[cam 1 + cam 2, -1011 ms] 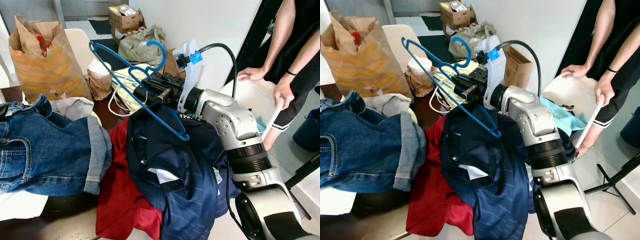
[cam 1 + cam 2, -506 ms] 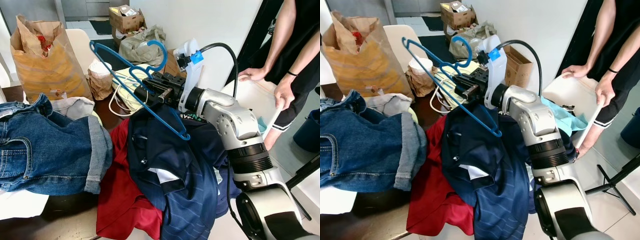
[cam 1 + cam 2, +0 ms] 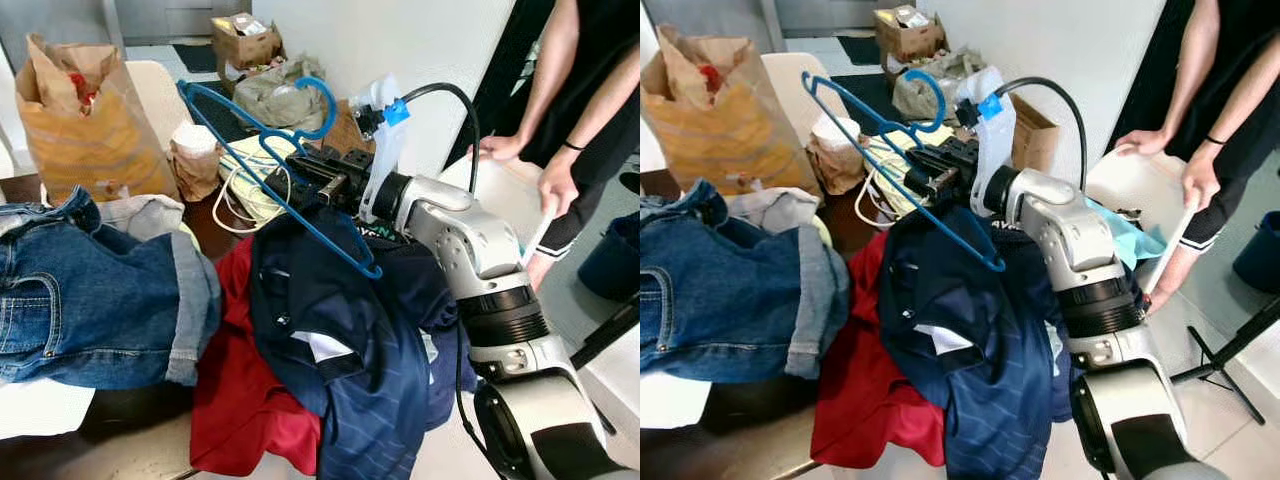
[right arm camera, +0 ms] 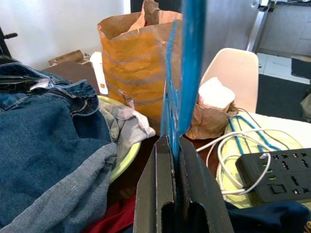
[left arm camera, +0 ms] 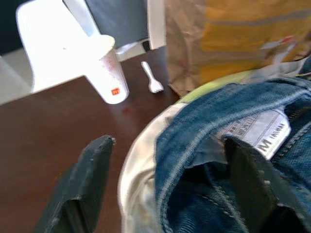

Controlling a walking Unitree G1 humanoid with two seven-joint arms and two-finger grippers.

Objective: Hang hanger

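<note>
— Right claw (image 3: 318, 186) pinches the blue hanger (image 3: 268, 168), holding it in the air above the navy shirt (image 3: 345, 330). Is it hung?

— Not yet; grasped and lifted, but no rail shows, so hanging remains, I judge.

— Arm pose?

— Right arm reaches forward, elbow bent, hook up. Left claw (image 5: 165, 187) hovers spread wide over jeans (image 5: 228, 160), moving lower.

**Clutter on the dark table**

Folded blue denim jeans (image 3: 90, 290) lie at the left; a crumpled red garment (image 3: 245, 400) sits beside a navy striped shirt (image 3: 360, 370); a tall brown paper bag (image 3: 85, 120) stands behind; a white paper cup (image 5: 109, 75) stands near a white plastic fork (image 5: 151, 83); a person's hand (image 3: 500, 148) rests on a white chair (image 3: 505, 200).
</note>
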